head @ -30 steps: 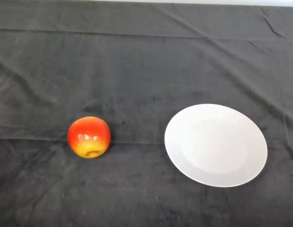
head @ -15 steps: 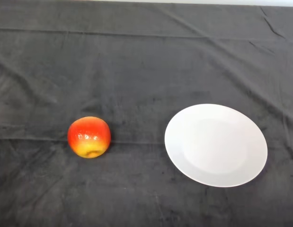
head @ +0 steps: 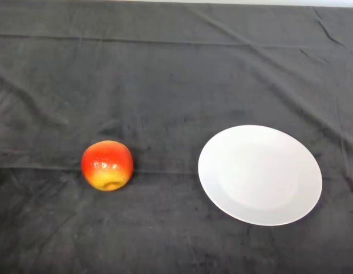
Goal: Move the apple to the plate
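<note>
A red and yellow apple [head: 107, 165] rests on the dark cloth at the left of the head view. To its right, a short gap away, lies a round white plate [head: 260, 174] with nothing on it.
The dark cloth [head: 176, 74] covering the table is creased, with folds running across the back and down the right side. A pale strip of the table's far edge shows along the top.
</note>
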Robot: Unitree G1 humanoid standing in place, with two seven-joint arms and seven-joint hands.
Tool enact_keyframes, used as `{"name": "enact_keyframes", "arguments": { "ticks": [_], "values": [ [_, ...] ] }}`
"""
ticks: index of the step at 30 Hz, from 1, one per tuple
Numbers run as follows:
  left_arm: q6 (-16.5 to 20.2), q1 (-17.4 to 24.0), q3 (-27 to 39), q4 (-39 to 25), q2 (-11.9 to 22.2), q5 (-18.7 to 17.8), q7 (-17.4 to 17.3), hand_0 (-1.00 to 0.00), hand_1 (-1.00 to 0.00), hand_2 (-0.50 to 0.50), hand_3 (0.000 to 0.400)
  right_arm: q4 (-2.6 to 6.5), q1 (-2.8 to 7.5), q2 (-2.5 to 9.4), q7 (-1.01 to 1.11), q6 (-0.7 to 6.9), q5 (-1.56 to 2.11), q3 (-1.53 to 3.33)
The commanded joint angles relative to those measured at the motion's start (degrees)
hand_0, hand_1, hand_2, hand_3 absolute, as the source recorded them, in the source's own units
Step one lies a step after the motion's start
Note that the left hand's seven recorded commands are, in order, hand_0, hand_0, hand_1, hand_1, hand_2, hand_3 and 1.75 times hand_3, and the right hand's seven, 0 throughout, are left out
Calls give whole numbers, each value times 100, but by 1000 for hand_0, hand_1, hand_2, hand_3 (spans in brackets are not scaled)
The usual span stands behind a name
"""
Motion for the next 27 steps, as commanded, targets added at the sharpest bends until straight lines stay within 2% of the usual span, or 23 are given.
{"name": "enact_keyframes", "arguments": {
  "ticks": [1, 27],
  "values": [
    [-133, -231, -160, -240, -127, 135, -113, 0, 0, 0, 0, 268, 445, 290, 96, 54, -56, 67],
    [-760, -164, -953, -349, -874, 368, -1094, 0, 0, 0, 0, 240, 458, 289, 101, 70, -49, 66]
  ]
}}
